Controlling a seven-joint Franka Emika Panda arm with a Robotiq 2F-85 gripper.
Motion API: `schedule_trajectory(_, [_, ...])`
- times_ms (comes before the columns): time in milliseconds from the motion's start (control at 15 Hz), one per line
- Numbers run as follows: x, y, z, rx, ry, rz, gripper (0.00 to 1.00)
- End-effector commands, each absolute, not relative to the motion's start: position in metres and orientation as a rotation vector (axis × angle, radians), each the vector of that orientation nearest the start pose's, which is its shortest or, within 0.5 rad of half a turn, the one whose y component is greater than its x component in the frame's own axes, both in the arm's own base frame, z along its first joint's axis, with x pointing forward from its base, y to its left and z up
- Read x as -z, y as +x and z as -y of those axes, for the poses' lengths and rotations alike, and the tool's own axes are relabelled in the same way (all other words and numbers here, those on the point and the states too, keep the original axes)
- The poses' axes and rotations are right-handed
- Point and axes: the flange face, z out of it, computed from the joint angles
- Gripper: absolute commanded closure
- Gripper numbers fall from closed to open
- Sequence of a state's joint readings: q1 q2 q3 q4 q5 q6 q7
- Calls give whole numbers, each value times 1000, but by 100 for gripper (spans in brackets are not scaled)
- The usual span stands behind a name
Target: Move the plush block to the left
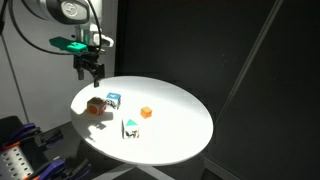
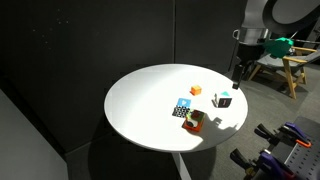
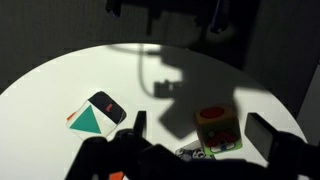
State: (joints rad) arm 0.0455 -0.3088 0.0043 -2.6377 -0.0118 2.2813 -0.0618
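Observation:
The plush block (image 1: 96,105), dark red-brown with yellowish and green patches, sits near the table's edge in both exterior views (image 2: 194,121). In the wrist view it (image 3: 217,128) lies on the table between my two fingers, well below them. My gripper (image 1: 92,68) hangs open and empty above the block, also seen in an exterior view (image 2: 238,72) and in the wrist view (image 3: 200,125). It touches nothing.
A blue-and-white cube (image 1: 113,99) stands right beside the plush block (image 2: 183,107). A small orange cube (image 1: 146,113) and a white-and-teal block (image 1: 130,128) lie further in on the round white table (image 1: 185,125). A wooden chair (image 2: 290,65) stands beyond the table.

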Motion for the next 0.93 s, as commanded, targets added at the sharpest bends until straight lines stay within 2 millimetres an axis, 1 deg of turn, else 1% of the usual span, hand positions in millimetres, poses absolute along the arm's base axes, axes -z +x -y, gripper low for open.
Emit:
schedule_trajectory(0, [-370, 384, -22, -16, -3145, 156, 0])
schedule_trajectory(200, [-386, 381, -22, 32, -3147, 148, 0])
schedule_trajectory(467, [-401, 374, -23, 24, -3148, 149, 0])
schedule_trajectory(733, [-407, 368, -25, -20, -3141, 185, 0])
schedule_trajectory(800, [-401, 375, -22, -6, -3151, 191, 0])
schedule_trajectory(867, [-402, 374, -22, -14, -3151, 195, 0])
